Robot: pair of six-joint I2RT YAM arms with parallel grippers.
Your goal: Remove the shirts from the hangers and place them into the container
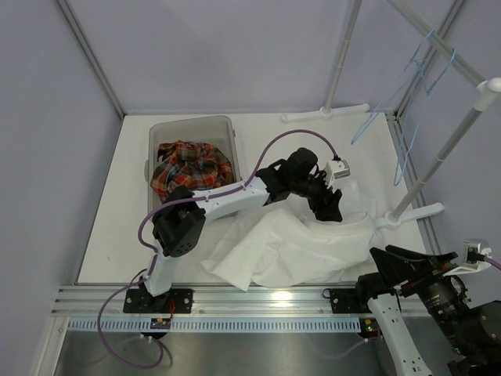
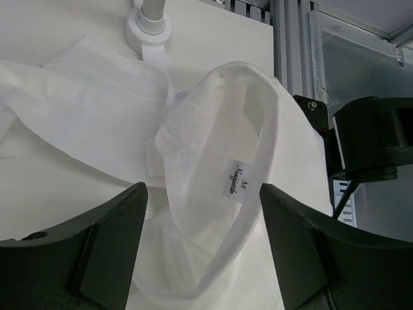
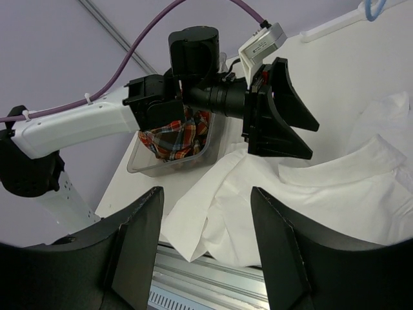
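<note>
My top camera sits high behind the arm bases and looks down over the whole tabletop point(image 1: 274, 129), far enough back to take in the container point(image 1: 192, 120), the white shirt point(image 1: 290, 251) and the left arm point(image 1: 235, 196). My left wrist camera points shallowly down, very near the white shirt point(image 2: 213, 194), with its own jaws filling the bottom corners and the rack foot point(image 2: 150, 29) at the top. My right wrist camera rides high at the near right, facing left across the tabletop point(image 3: 361, 71), farther off, catching the left arm point(image 3: 84, 123) side-on. All three share the white shirt point(image 3: 310, 200); top and right wrist also share the container point(image 3: 145, 165).
</note>
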